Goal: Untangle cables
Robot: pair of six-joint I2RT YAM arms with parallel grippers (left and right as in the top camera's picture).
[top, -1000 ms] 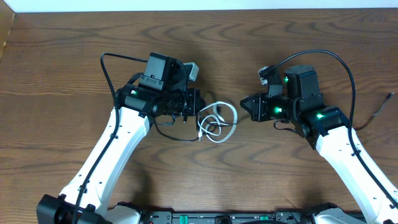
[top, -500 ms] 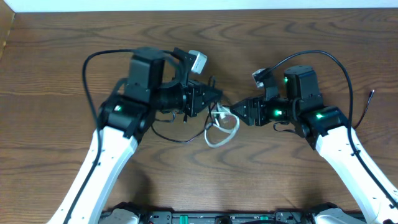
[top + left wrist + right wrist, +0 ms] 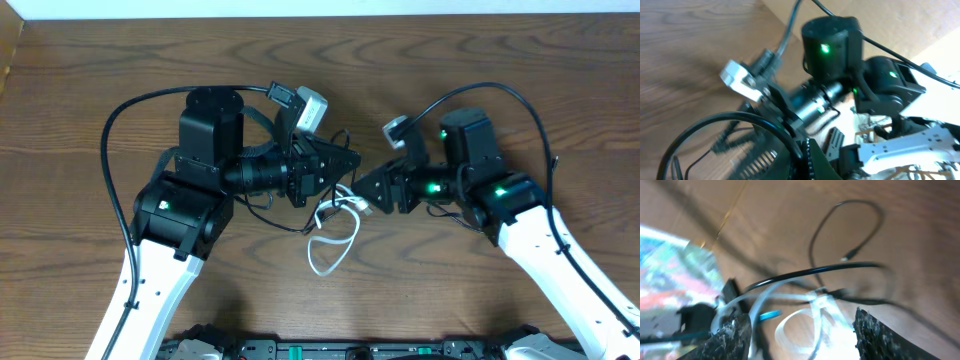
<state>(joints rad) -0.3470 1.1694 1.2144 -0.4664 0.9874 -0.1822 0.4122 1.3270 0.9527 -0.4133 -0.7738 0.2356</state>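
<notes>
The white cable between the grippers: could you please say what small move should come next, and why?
Probably close the right gripper on the white cable: its fingers stand open with the white loops between them, and a black cable crosses there, so a grip should precede any pulling.

The wooden table (image 3: pixel 90 100) lies beneath a white cable (image 3: pixel 335 257) loop and thin black cable (image 3: pixel 855 201).
</notes>
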